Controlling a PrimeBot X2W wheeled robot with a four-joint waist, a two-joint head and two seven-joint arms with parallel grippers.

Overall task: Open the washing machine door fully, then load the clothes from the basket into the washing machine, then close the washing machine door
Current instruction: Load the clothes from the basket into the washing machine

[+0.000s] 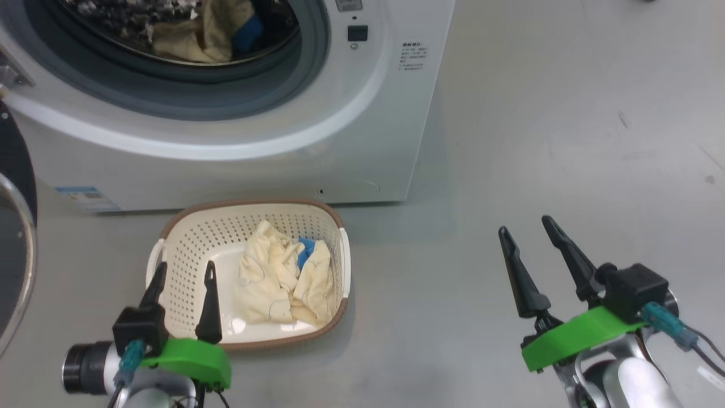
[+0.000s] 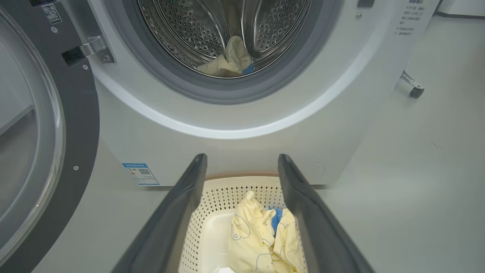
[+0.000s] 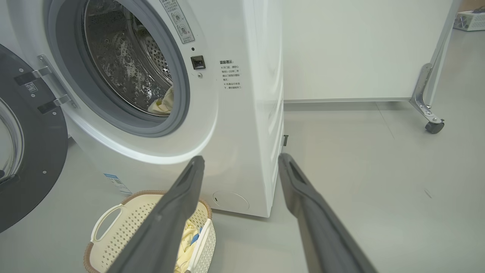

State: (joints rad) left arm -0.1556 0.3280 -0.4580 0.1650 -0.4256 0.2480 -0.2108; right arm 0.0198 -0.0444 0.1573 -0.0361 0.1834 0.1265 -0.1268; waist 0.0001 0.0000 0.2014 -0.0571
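Insp. note, loading step. The washing machine door (image 1: 12, 164) stands swung wide at the machine's left. The drum (image 2: 189, 34) of the washing machine (image 1: 340, 141) holds one cream garment (image 1: 204, 34) w/ a blue patch.

The clothes (image 1: 283, 277) left to load lie in the right half of the basket (image 1: 249, 203), which sits on the floor just in front of the machine.

Left gripper (image 1: 186, 265) hovers at the basket's near-left corner, fingers spread, nothing between them. The bundle lies ahead and right of its tips, long axis approx. near-to-far, toward the machine. Right gripper (image 1: 525, 224) is likewise spread and empty, well apart over bare floor.

Judgement: your left arm is nearer. Shift it right and fwd, then down, so the fingers straddle the bundle's narrow width.
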